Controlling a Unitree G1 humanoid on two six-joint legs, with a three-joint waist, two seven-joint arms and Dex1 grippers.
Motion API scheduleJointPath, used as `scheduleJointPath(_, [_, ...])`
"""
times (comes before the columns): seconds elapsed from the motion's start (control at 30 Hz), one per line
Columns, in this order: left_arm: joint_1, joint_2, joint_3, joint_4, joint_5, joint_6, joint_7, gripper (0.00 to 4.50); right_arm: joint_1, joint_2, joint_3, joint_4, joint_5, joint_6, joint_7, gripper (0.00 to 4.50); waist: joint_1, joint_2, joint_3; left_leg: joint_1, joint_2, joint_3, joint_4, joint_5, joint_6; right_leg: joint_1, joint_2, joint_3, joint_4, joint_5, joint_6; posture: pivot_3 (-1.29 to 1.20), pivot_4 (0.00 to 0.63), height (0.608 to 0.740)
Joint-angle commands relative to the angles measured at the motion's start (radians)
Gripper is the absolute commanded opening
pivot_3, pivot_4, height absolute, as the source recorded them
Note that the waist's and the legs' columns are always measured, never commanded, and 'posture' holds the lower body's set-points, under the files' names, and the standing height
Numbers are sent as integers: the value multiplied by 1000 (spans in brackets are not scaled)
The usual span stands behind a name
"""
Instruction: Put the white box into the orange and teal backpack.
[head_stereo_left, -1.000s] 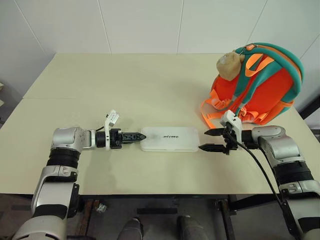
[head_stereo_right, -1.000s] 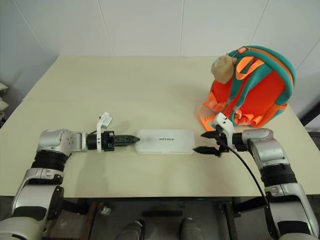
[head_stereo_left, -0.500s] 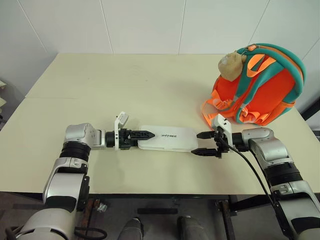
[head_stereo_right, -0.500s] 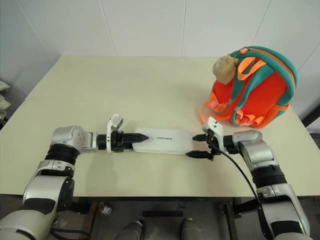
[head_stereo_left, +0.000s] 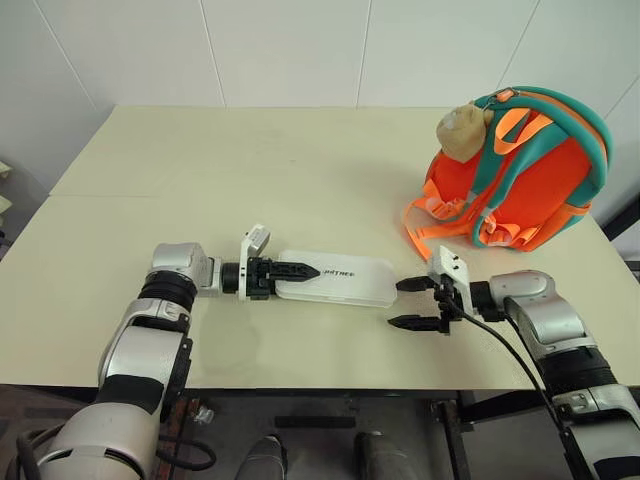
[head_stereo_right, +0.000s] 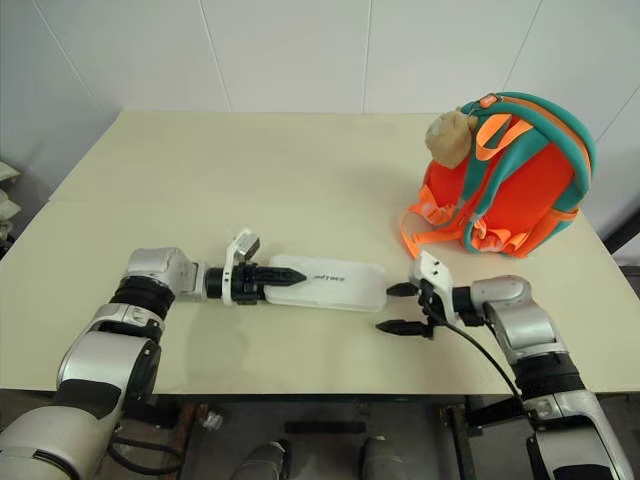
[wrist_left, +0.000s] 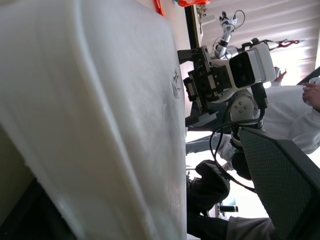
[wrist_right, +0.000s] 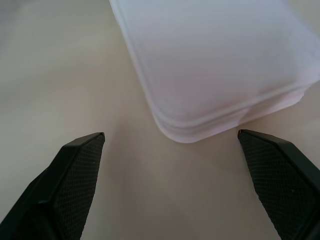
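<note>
The white box (head_stereo_left: 345, 283) lies flat on the table, dark lettering on its lid. My left gripper (head_stereo_left: 312, 270) reaches in from the left, its fingers open around the box's left end, one above it and one below; the lid (wrist_left: 100, 100) runs close along the upper one in the left wrist view. Whether they touch it I cannot tell. My right gripper (head_stereo_left: 397, 304) stands open just off the box's right end, nothing between its fingers (wrist_right: 75, 170); the box's corner (wrist_right: 200, 75) sits ahead of them. The orange and teal backpack (head_stereo_left: 530, 170) stands upright at the far right, tan plush charm (head_stereo_left: 462, 130) on top.
The cream table (head_stereo_left: 250, 170) stretches wide behind and left of the box. Its near edge runs just below both arms. Orange webbing loops (head_stereo_left: 425, 225) trail from the backpack toward the right gripper. A person in white (wrist_left: 300, 115) shows beyond the table in the left wrist view.
The left gripper has slid right, its fingers now around the box's left end. The right gripper has drawn back toward the near edge, away from the box's end.
</note>
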Motion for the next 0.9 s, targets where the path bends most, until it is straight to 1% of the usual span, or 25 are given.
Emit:
scheduleJointPath(0.03, [8,3,-47,-24,24,7,-50,4453,41,-40,-34,-47,18,-7,2,4500,-1,0,0,0,0,0,0,0,0,0,0,0,0,0,0,0,150,740])
scheduleJointPath(0.17, [4,-6,-31,-22,15,9,-41,4453,91,-59,-48,-92,26,1,-10,4500,-1,0,0,0,0,0,0,0,0,0,0,0,0,0,0,0,150,740])
scheduleJointPath(0.37, [-4,-40,65,12,-6,-16,39,4453,131,-69,-63,-127,37,9,-25,4500,2,0,0,0,0,-1,1,0,0,0,0,0,0,0,0,0,150,740])
scheduleJointPath(0.47, [11,-49,97,1,-10,-14,61,3866,147,-73,-70,-142,45,12,-34,4500,0,0,0,0,0,-1,1,0,0,0,0,0,0,0,0,0,150,740])
scheduleJointPath(0.53, [29,-46,98,-28,-19,10,50,3277,163,-76,-73,-163,52,19,-38,4500,0,0,0,0,0,-1,1,0,0,0,0,0,0,0,0,0,150,740])
scheduleJointPath(0.67, [69,-29,84,-99,-39,63,28,1950,183,-87,-79,-186,68,26,-37,4500,-2,0,0,0,0,0,1,0,0,0,0,0,0,0,0,0,150,740])
scheduleJointPath(0.73, [85,-23,88,-125,-43,75,35,1424,187,-90,-81,-186,70,26,-36,4500,-2,0,0,0,0,-1,1,0,0,0,0,0,0,0,0,0,150,740])
scheduleJointPath(0.9, [144,-1,117,-257,-92,98,35,1374,198,-88,-101,-183,71,20,-65,4500,-2,0,0,0,0,-1,1,0,0,0,0,0,0,0,0,0,150,740])
